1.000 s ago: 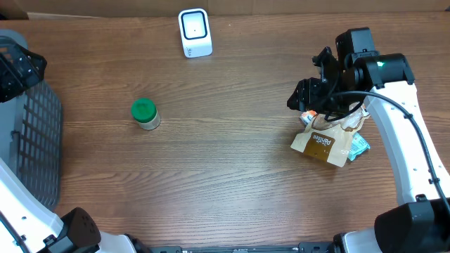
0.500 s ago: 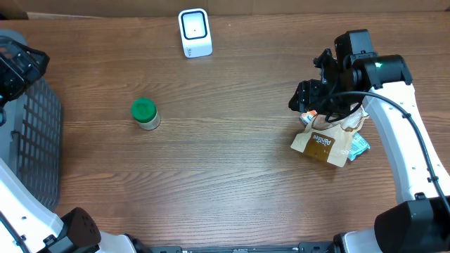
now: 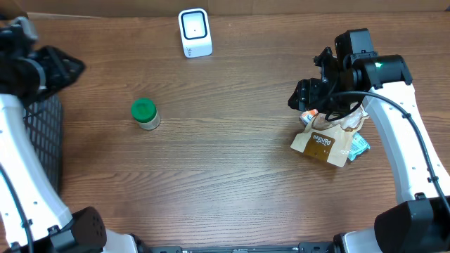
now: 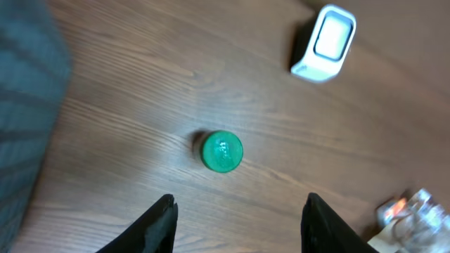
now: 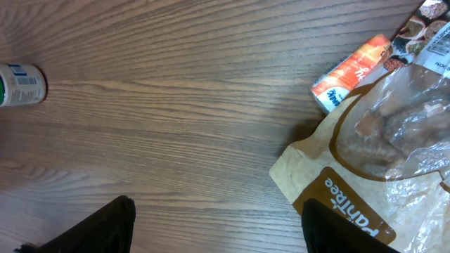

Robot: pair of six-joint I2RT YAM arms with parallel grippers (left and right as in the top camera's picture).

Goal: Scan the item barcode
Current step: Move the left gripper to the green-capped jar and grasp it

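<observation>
Your left gripper (image 4: 240,201) hangs with jaws apart and empty, the jar (image 4: 223,151) ahead of it, upright on the desk (image 3: 225,176) and well apart from the scanner (image 4: 323,42). Your right gripper (image 5: 218,211), also apart and empty, hovers beside the bags (image 5: 365,176). Nothing is lifted yet, so grasping and scanning remain.
</observation>
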